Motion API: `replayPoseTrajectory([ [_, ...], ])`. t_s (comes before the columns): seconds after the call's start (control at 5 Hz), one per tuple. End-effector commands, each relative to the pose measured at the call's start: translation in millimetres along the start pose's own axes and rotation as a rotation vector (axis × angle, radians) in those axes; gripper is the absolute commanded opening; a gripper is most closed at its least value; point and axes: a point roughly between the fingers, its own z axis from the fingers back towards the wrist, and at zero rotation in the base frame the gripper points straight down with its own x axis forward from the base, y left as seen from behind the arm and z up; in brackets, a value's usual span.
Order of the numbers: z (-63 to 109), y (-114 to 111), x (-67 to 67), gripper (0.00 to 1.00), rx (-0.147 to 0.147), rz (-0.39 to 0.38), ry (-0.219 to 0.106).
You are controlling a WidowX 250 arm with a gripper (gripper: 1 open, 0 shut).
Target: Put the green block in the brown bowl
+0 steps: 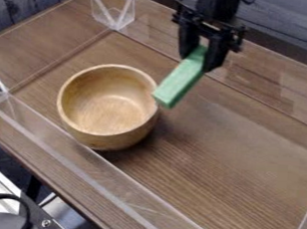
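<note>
The green block (180, 81) hangs tilted in the air, its upper end pinched between the black fingers of my gripper (204, 53), which is shut on it. Its lower end points down toward the right rim of the brown bowl (107, 106). That round wooden bowl sits on the table left of centre and its inside holds nothing. The gripper stands above and to the right of the bowl, with the arm rising out of the top of the frame.
A wooden tabletop (233, 163) is ringed by low clear plastic walls (35, 137). A clear plastic corner piece (117, 14) stands at the back left. Dark equipment lies past the front left edge.
</note>
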Motion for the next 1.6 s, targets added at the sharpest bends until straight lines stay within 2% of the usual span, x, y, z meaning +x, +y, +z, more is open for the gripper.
replayPoseTrajectory([
  [0.0, 24.1, 14, -2.1, 0.00, 0.024, -0.010, -0.084],
  [0.6, -8.8, -11, -11.3, 0.00, 0.006, -0.081, -0.059],
  [1.4, -45.8, -37, -12.0, 0.00, -0.011, -0.154, -0.036],
])
